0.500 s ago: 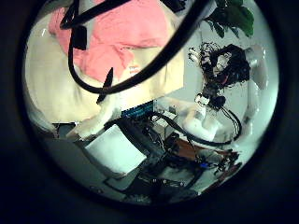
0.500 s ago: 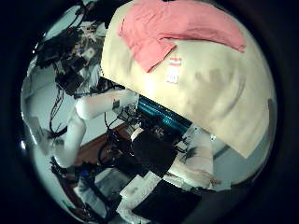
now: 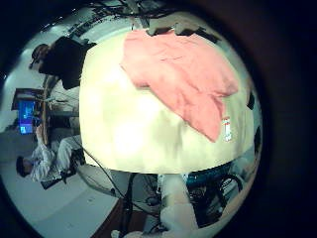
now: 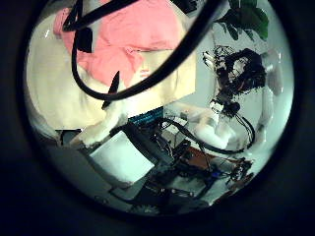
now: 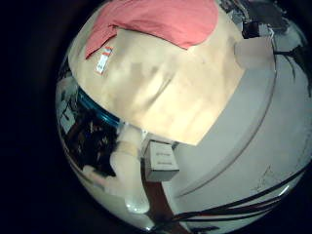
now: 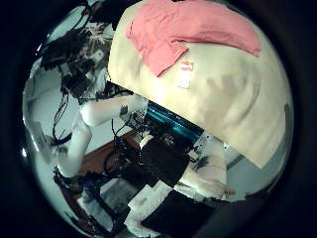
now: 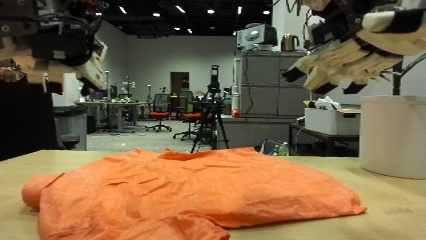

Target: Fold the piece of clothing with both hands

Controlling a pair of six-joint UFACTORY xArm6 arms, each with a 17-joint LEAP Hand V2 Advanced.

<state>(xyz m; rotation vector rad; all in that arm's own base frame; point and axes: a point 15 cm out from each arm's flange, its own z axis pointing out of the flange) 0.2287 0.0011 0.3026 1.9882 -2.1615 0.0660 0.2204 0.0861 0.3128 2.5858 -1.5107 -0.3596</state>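
Note:
An orange piece of clothing (image 7: 187,200) lies spread and wrinkled on the tan table (image 7: 386,215). My left hand (image 7: 60,40) hangs high above its one end, fingers relaxed and holding nothing. My right hand (image 7: 353,50) hangs high above the other end, fingers spread and holding nothing. The left little finger side palm view shows the clothing (image 3: 183,74) from above with a white tag (image 3: 226,129) at one end. The clothing also shows in the left thumb side palm view (image 4: 118,39), the right little finger side palm view (image 5: 156,21) and the right thumb side palm view (image 6: 188,25).
A white cylindrical container (image 7: 393,135) stands at the table's edge near my right hand. Bare tabletop (image 3: 139,129) lies beside the clothing. A tripod (image 7: 211,110) and office chairs stand in the room behind the table.

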